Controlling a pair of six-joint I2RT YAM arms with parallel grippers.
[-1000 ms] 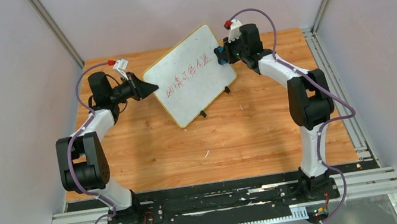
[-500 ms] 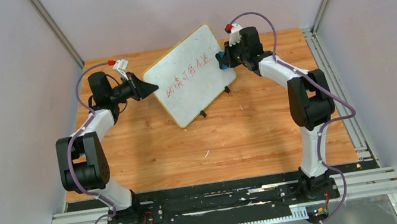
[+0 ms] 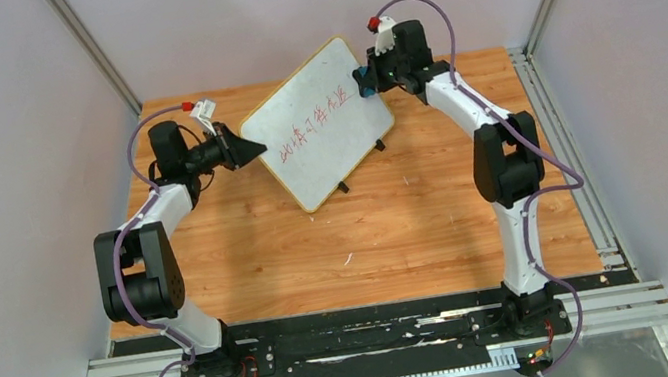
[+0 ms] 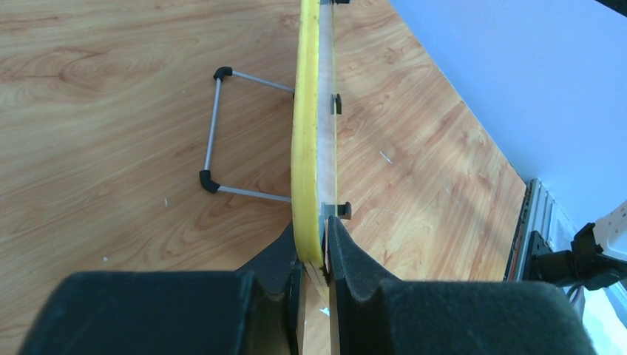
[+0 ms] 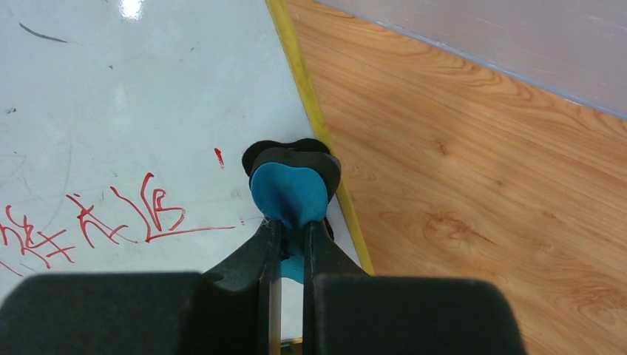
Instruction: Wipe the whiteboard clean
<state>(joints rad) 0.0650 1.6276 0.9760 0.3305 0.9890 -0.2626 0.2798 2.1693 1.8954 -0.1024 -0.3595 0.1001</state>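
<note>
Right gripper (image 3: 365, 80) has swung inward, pinching the blue eraser (image 5: 288, 194) onto the whiteboard (image 3: 330, 154) just beside the red writing (image 5: 111, 218) — left gripper (image 4: 316, 248) clamps the opposite edge so the board, propped at the table's (image 3: 397, 229) far middle, won't slide.

1. The tool (image 5: 290, 222) has its two dark fingers closed on a blue eraser (image 5: 288, 194).
2. The eraser sits over the whiteboard (image 5: 148, 96), just beside its yellow frame (image 5: 296, 66).
3. Red writing (image 5: 111, 218) runs left of the eraser, with a small red mark just above.
4. The wooden table (image 5: 480, 170) fills the right side.
</note>
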